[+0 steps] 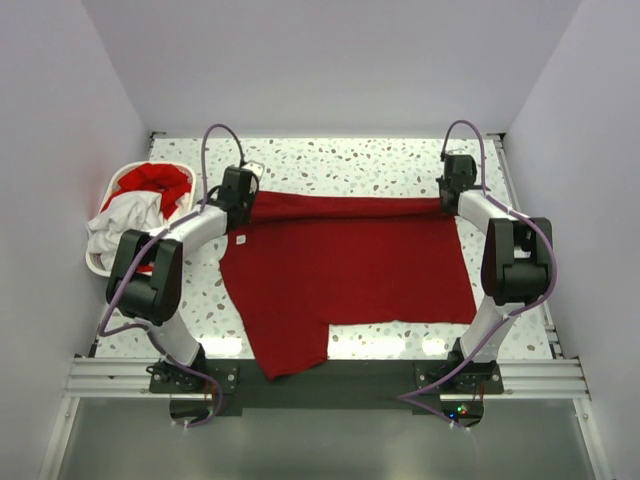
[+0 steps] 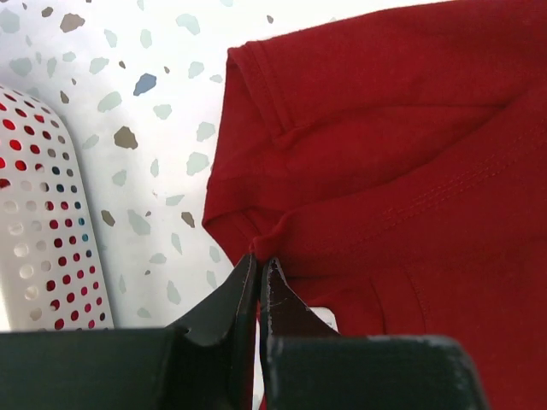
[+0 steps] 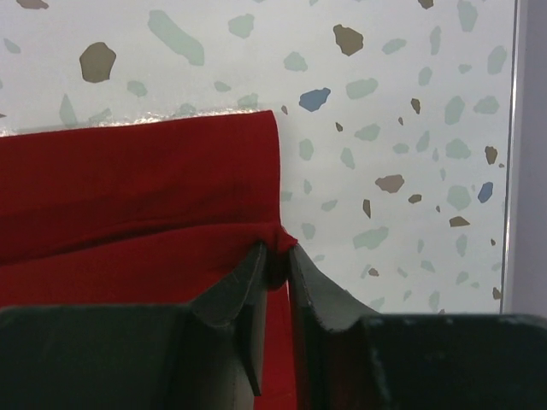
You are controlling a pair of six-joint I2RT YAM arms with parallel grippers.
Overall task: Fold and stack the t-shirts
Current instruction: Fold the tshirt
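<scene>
Three t-shirts showed: one red t-shirt (image 1: 350, 265) spread flat on the speckled table (image 1: 350, 160) just beside the basket (image 1: 118, 178), plus a second red t-shirt (image 1: 158, 182) and a white t-shirt (image 1: 125, 222) crumpled inside that basket. Two grippers held the spread one along a folded-over long edge. The left gripper (image 2: 261, 256), at the corner nearest the basket, was pinched tight on a nub of cloth. The right gripper (image 3: 278, 249), at the corner well apart from the basket, had its fingers a narrow slit apart, with a pucker of hem caught between the tips. The shirts in the basket were bunched, their outlines hard to read, and the left arm covered part of the basket. The cloth was soft knit with stitched seams. The basket was perforated white plastic with rounded walls.
</scene>
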